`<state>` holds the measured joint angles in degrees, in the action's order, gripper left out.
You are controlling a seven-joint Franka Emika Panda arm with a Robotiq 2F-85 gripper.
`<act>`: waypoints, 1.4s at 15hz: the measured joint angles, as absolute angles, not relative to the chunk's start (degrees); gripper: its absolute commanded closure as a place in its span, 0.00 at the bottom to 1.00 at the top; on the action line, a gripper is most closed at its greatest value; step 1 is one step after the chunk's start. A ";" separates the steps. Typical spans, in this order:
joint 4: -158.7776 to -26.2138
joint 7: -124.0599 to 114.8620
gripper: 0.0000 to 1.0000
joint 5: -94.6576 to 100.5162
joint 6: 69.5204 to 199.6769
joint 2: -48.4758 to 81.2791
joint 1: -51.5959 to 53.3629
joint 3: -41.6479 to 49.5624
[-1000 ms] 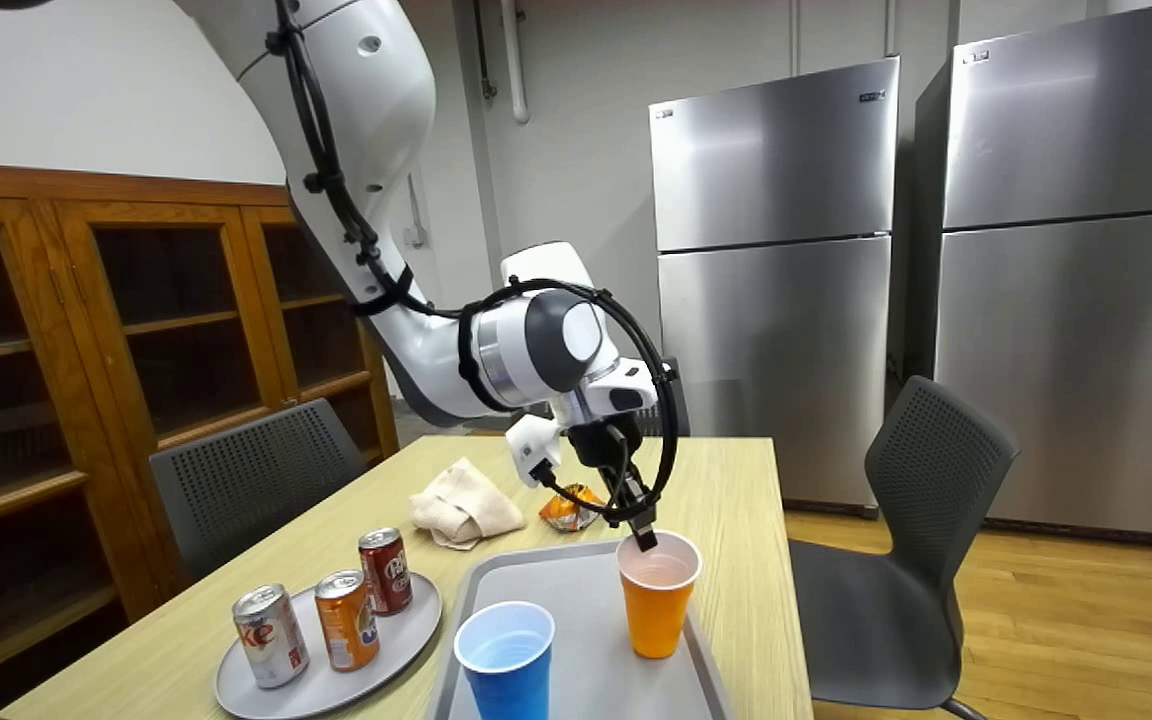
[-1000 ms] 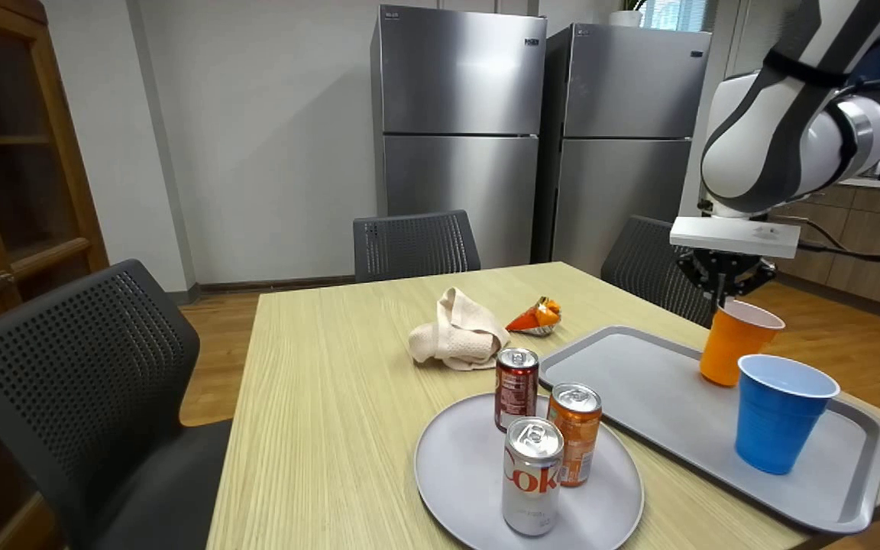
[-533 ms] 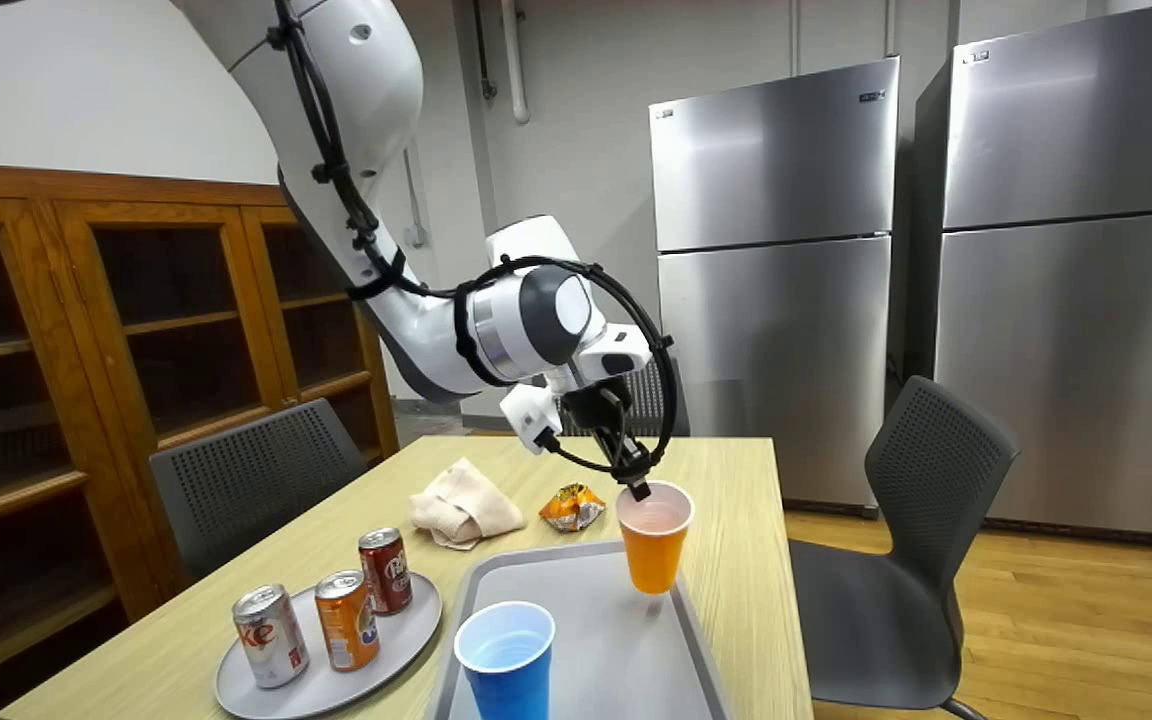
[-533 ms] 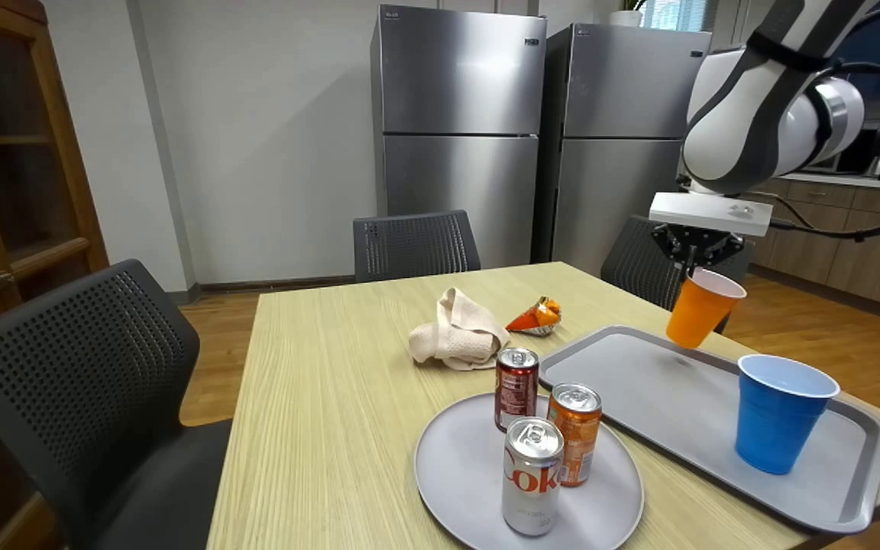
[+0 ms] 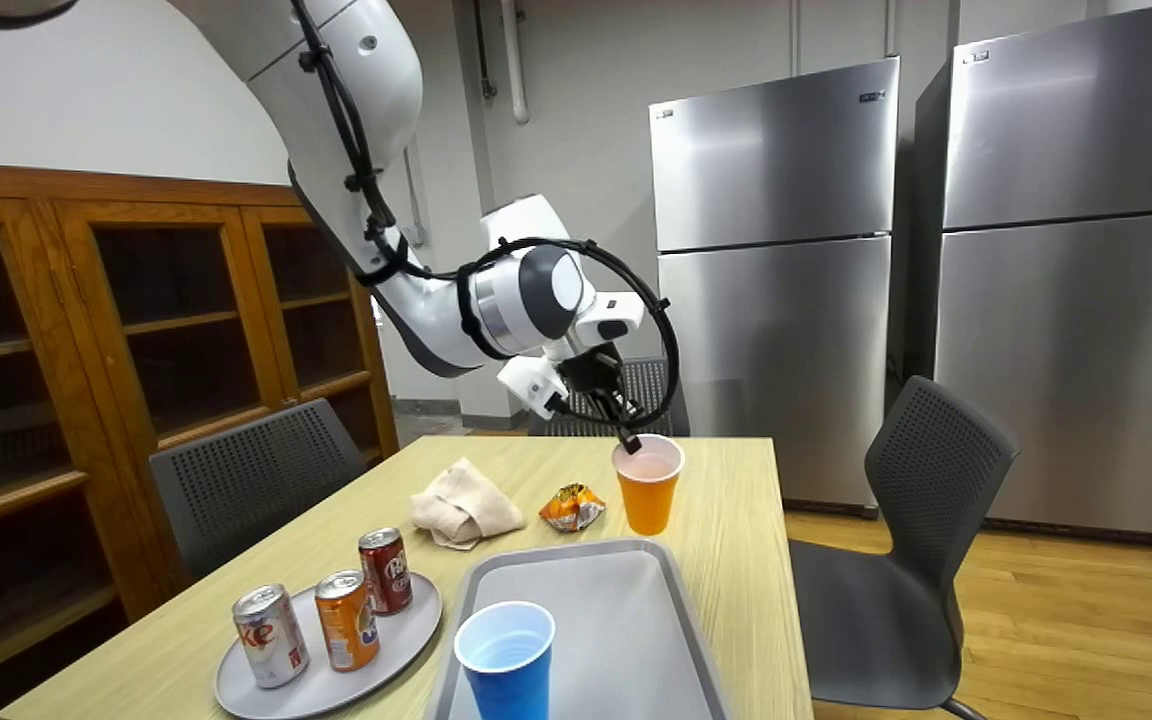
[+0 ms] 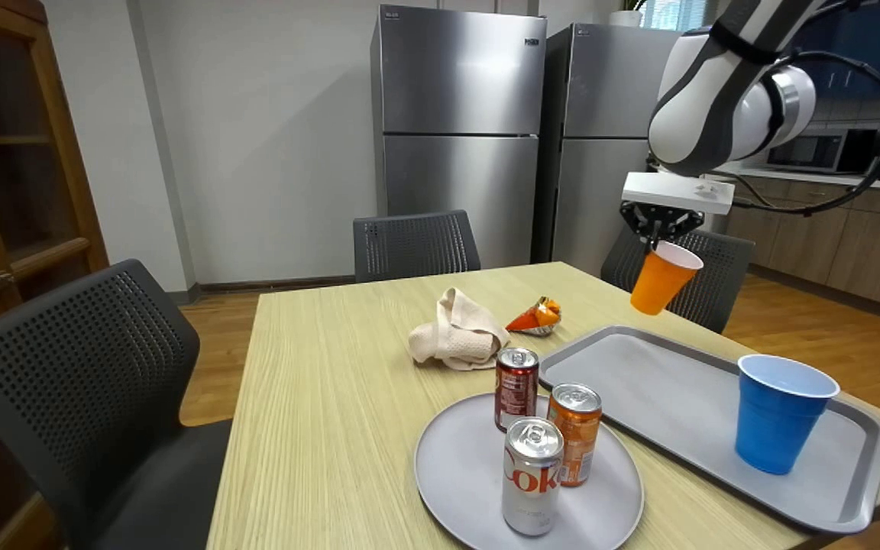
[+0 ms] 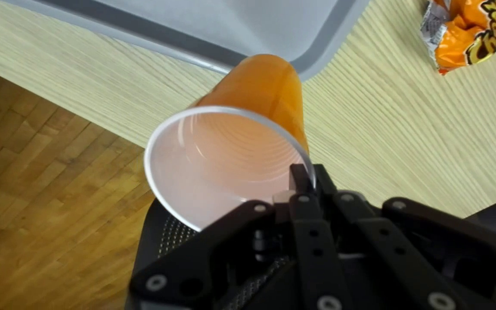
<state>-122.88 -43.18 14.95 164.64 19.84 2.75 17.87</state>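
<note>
Wrist view | tool [image 7: 313, 176] pinches orange cup [image 7: 230, 142] by rim, mid-frame | gray tray [image 7: 230, 21], top | snack bag [image 7: 467, 36], upper right

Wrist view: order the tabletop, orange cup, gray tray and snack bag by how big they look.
Largest to smallest:
1. tabletop
2. orange cup and gray tray: can't rank them; the tray spans wider but is cut off, and the cup is seen from closer
3. snack bag, also cut off

Exterior views sharing table [image 6: 333, 397], downward wrist close-up
</note>
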 measured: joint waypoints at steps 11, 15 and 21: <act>-101.38 -36.08 0.99 5.57 159.60 36.02 3.19 14.44; -93.38 -35.99 0.99 4.89 154.70 41.89 3.24 13.76; -83.77 -35.90 0.69 4.87 148.41 48.32 3.40 13.30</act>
